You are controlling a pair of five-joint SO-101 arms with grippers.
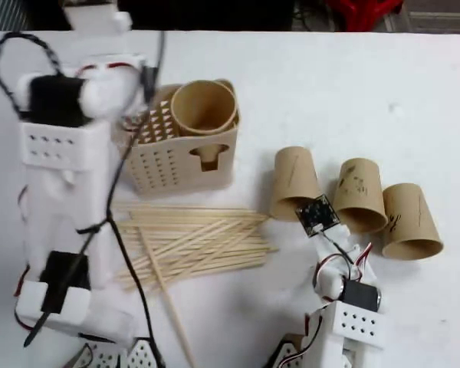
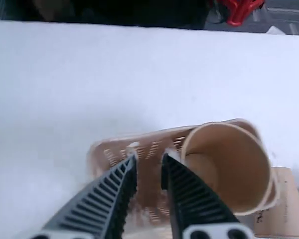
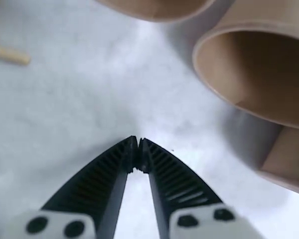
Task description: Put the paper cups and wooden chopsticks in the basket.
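- My left gripper (image 2: 148, 158) hangs over the basket (image 1: 169, 165). Its jaws are parted by a narrow gap, with nothing between them.
- My right gripper (image 3: 138, 142) sits low over bare table. Its tips are pressed together and grip nothing.
- The basket is a pale, perforated box standing on the table's left half, close against my left arm (image 1: 61, 176).
- One paper cup, the upright cup (image 1: 203, 107), stands inside the basket at its right end, mouth up.
- Three more cups lie on their sides to the right of the basket, in a row just beside one another: the first cup (image 1: 295, 184), the second cup (image 1: 360, 195) and the third cup (image 1: 410, 222). Their mouths face the side where my arms are mounted.
- My right arm (image 1: 345, 307) points at the gap between the first and second cups — their rims loom close ahead of its gripper.
- The wooden chopsticks (image 1: 192, 241) lie flat in a loose fan on the table, just in front of the basket.
- A stray chopstick (image 1: 169, 299) crosses the fan at a slant and runs toward the near edge.
- The table (image 1: 383, 92) is white, faintly mottled and scuffed.
- Beyond its far edge the room is a dark strip — a red object (image 1: 360, 9) shows at the right.
- A black cable (image 1: 115, 222) trails down my left arm.
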